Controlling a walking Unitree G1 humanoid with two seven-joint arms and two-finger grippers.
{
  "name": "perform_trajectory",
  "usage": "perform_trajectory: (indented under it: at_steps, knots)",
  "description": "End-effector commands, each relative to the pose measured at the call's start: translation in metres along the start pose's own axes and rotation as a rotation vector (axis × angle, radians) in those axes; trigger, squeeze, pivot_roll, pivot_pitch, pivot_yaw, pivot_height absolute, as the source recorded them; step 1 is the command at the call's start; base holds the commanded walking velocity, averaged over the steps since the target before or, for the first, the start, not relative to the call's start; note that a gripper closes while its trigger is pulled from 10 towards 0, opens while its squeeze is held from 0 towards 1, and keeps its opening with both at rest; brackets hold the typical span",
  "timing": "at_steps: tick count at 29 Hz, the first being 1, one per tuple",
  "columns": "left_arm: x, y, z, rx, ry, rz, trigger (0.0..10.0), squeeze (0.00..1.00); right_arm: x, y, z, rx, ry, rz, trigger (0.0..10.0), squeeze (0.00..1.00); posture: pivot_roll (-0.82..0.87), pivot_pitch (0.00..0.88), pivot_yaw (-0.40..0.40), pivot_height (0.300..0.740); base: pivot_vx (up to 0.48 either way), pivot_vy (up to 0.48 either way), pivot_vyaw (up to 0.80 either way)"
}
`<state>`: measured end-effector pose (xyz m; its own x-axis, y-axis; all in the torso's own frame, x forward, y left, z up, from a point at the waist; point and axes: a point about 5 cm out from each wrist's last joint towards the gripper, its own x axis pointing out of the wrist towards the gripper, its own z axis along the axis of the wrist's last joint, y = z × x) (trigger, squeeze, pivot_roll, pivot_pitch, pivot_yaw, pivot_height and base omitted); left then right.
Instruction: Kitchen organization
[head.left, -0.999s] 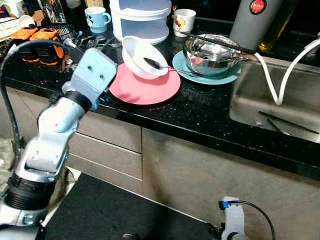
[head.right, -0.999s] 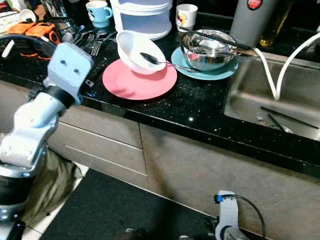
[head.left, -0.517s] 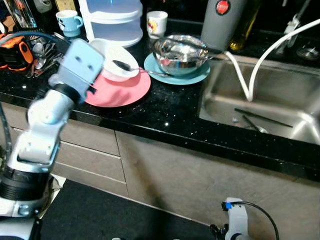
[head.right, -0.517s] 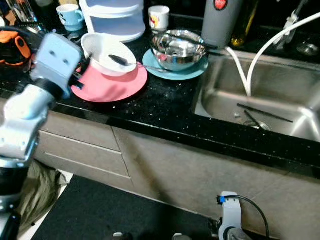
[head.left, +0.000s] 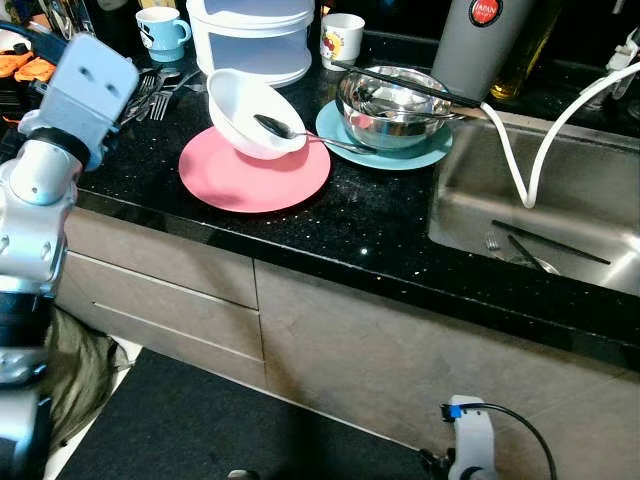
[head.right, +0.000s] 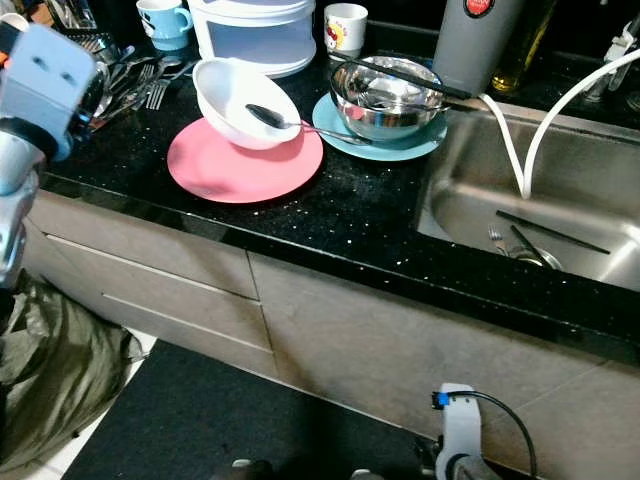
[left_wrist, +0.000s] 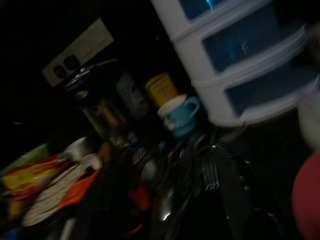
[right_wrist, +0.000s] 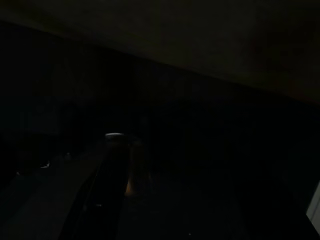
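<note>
Meanwhile, left arm (head.left: 45, 170) raised beside the cutlery (head.left: 150, 95), its fingers' state impossible to tell.

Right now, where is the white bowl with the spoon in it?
In the left eye view the white bowl sits tilted on the pink plate on the black counter, just left of the steel bowl on its teal plate.

White bowl (head.left: 247, 110) on pink plate (head.left: 254, 172), steel bowl (head.left: 392, 105) on teal plate (head.left: 384, 153), black speckled counter (head.left: 370, 225).
</note>
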<state>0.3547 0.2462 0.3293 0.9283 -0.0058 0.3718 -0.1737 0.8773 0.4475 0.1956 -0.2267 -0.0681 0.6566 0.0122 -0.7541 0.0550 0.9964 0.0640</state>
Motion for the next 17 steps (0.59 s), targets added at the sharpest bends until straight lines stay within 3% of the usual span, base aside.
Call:
perform_trajectory:
  at_steps: [1,2,3,4,6,7,14,17]
  knots:
    - [0.008,-0.001,0.005,-0.127,-0.036,0.003,10.0,1.0,-0.003,-0.004,-0.008,0.001,0.022,-0.01,10.0,0.0,0.03,0.16,-0.019,0.74,0.0,0.0,0.0]
    - [0.008,-0.001,0.005,-0.127,-0.036,0.003,10.0,1.0,-0.003,-0.004,-0.008,0.001,0.022,-0.01,10.0,0.0,0.03,0.16,-0.019,0.74,0.0,0.0,0.0]
    - [0.016,-0.005,0.01,-0.241,-0.056,-0.017,10.0,0.33,-0.003,-0.004,-0.008,-0.001,0.023,-0.011,10.0,0.0,0.03,0.163,-0.02,0.74,0.0,0.0,0.0]
    - [0.02,-0.008,0.011,-0.296,-0.065,-0.033,10.0,0.07,-0.003,-0.004,-0.009,-0.002,0.023,-0.011,10.0,0.0,0.02,0.166,-0.02,0.74,0.0,0.0,0.0]
    - [0.023,-0.011,0.011,-0.347,-0.073,-0.049,10.0,0.07,-0.003,-0.004,-0.009,-0.002,0.023,-0.011,10.0,0.0,0.02,0.166,-0.02,0.74,0.0,0.0,0.0]
    - [0.026,-0.013,0.01,-0.375,-0.063,-0.054,10.0,0.0,-0.003,-0.005,-0.009,-0.003,0.024,-0.011,10.0,0.0,0.02,0.169,-0.018,0.74,0.0,0.0,0.0]
    - [0.038,-0.025,-0.001,-0.511,0.008,-0.09,10.0,0.0,-0.003,-0.005,-0.009,-0.003,0.023,-0.013,10.0,0.0,0.02,0.174,-0.013,0.74,0.0,0.0,0.0]
    - [0.046,-0.032,-0.007,-0.563,0.086,-0.085,10.0,0.0,-0.003,-0.005,-0.01,0.0,0.021,-0.015,10.0,0.0,0.02,0.178,-0.013,0.74,0.0,0.0,0.0]
